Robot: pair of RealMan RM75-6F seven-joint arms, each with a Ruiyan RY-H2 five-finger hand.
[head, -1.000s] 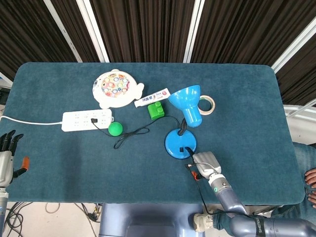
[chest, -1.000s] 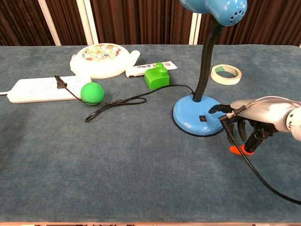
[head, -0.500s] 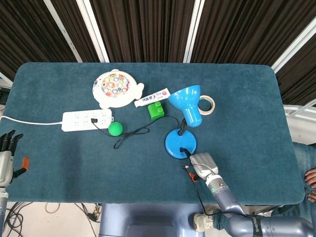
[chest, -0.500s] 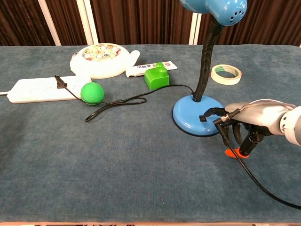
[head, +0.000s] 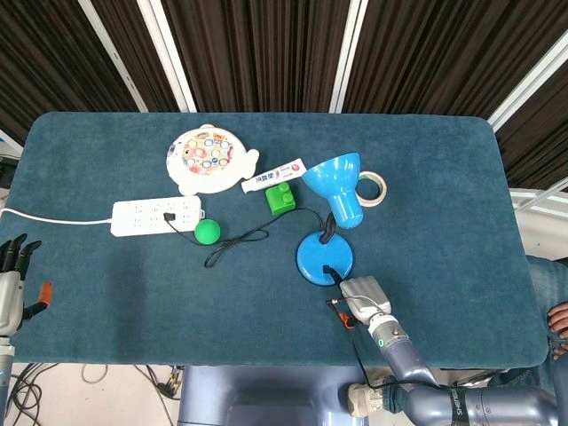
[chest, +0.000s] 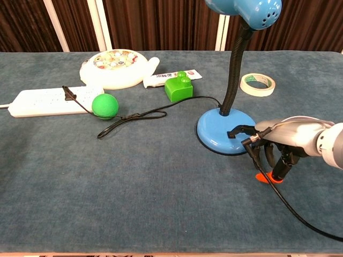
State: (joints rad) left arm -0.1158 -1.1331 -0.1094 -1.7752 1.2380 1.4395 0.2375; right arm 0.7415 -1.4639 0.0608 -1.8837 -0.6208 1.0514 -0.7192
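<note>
A blue desk lamp stands mid-table, its round base [head: 319, 257] [chest: 217, 136] under a bent neck and a shade [head: 335, 182] [chest: 244, 10]. My right hand [head: 362, 297] [chest: 284, 140] sits just to the right of the base with one fingertip stretched onto the black switch [chest: 233, 131]. Its other fingers hang down apart over the cloth and hold nothing. My left hand [head: 11, 284] hovers off the table's near left corner, fingers straight and apart, holding nothing. It shows only in the head view.
The lamp's black cord [head: 240, 241] [chest: 134, 116] runs to a white power strip [head: 157, 216] [chest: 51, 99] beside a green ball [head: 208, 232] [chest: 104, 105]. Behind lie a fishing toy [head: 206, 158], toothpaste tube [head: 273, 176], green block [head: 281, 197] [chest: 179, 88] and tape roll [head: 373, 187] [chest: 257, 83].
My right hand has slid left toward the lamp base, and its outstretched fingertip has come onto the switch. The left hand has not moved.
</note>
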